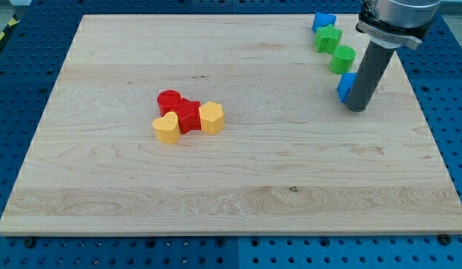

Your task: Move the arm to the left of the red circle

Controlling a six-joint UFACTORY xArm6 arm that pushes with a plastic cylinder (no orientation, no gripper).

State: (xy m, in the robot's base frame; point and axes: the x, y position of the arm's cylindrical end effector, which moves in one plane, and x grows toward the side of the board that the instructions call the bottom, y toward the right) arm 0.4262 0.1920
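The red circle (170, 100) lies left of the board's middle, touching a red star-like block (188, 116). A yellow heart (166, 128) sits just below it and a yellow hexagon (211, 118) to the right of the red star. My tip (356, 107) rests on the board far to the view's right of this cluster, beside a blue block (345, 87) that it partly hides.
Near the top right, a blue block (324, 22), a green star-like block (327, 39) and a green circle (342, 59) run down in a line toward the blue block by my tip. The wooden board (231, 187) lies on a blue perforated table.
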